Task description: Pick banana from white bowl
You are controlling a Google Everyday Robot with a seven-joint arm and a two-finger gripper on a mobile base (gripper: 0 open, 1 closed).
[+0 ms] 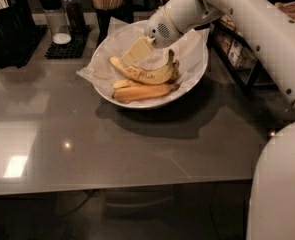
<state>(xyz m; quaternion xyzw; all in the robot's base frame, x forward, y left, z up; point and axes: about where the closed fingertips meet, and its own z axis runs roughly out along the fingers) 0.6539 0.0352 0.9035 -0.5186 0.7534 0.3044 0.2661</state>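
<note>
Claw (135, 55) inside white bowl (189, 86) on table (87, 149), overlapping banana (149, 75); whether clenched or released cannot be told.

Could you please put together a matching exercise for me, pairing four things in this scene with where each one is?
Things:
1. banana
2. white bowl
3. hand
4. glass shaker

Places:
A. on the black mat, back left
B. lying on top of the other bananas
C. inside the bowl, at the speckled banana's left end
D. on the grey counter, lined with paper

Pairs: 1-B, 2-D, 3-C, 4-A
</note>
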